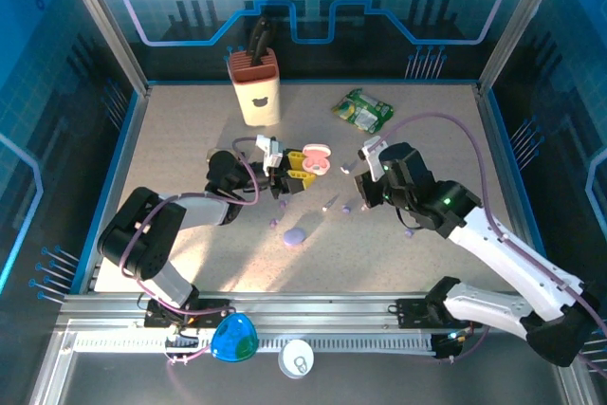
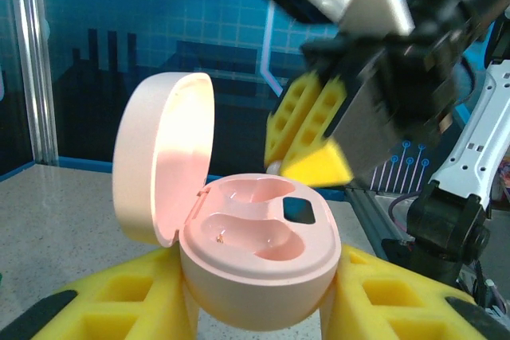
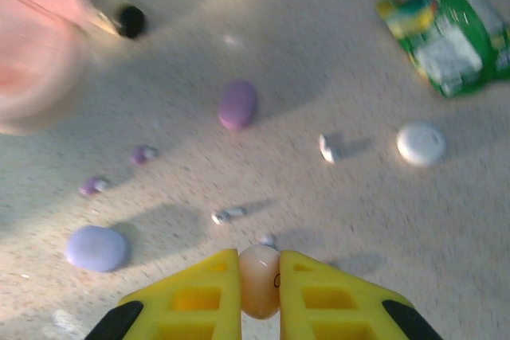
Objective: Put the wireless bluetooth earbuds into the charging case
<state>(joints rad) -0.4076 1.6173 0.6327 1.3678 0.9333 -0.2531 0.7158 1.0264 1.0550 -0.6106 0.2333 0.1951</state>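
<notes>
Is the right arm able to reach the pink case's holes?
Probably yes: the lid stands open, both holes are empty, and nothing sits between the pink case and the earbud in the right gripper.

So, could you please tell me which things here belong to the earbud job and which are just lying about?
Job: open pink charging case in the left gripper; pinkish earbud in the right gripper; loose lilac earbuds.
Lying about: green packet; beige holder; purple pebble; lilac pebble; white disc.

Charging case (image 2: 255, 276) wells lie bare — raised lid (image 2: 163, 153) beside, right gripper (image 2: 299, 166) close by.
</notes>
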